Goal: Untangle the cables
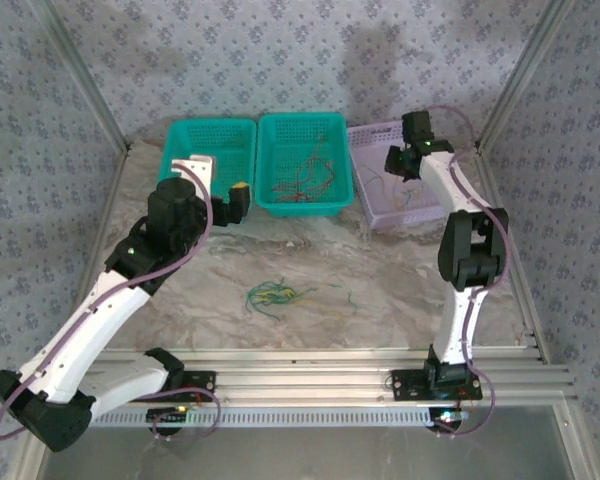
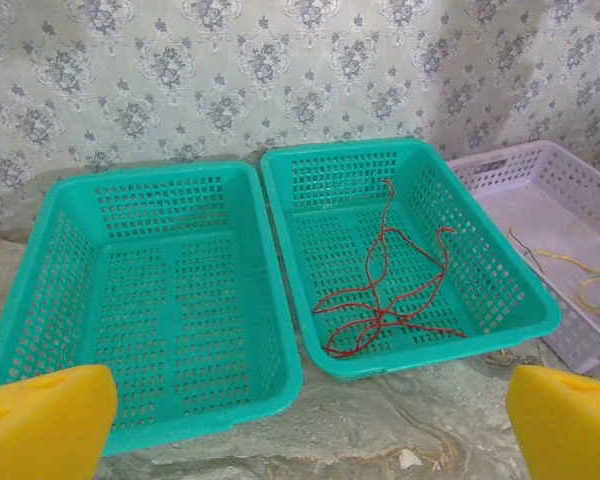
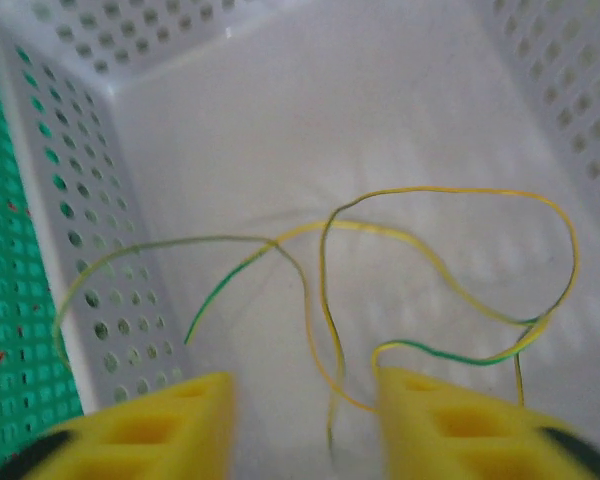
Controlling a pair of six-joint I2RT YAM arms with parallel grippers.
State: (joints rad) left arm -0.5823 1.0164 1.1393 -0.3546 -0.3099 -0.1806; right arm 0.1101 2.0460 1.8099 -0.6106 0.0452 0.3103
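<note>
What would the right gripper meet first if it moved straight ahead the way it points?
Probably the yellow-green wire just ahead of the right gripper, then the floor of the lilac basket; depth is unclear.

Top external looks down on the table (image 1: 380,290) from behind. Left wrist faces the middle teal basket (image 2: 430,362); right wrist — far closer — peers into the lilac basket (image 3: 540,70) (in all 3 views).

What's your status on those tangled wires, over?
Left end effector open. Right end effector open above yellow-green wire in lilac basket. Red wires in teal basket, tangle on table. Nothing blocking.
</note>
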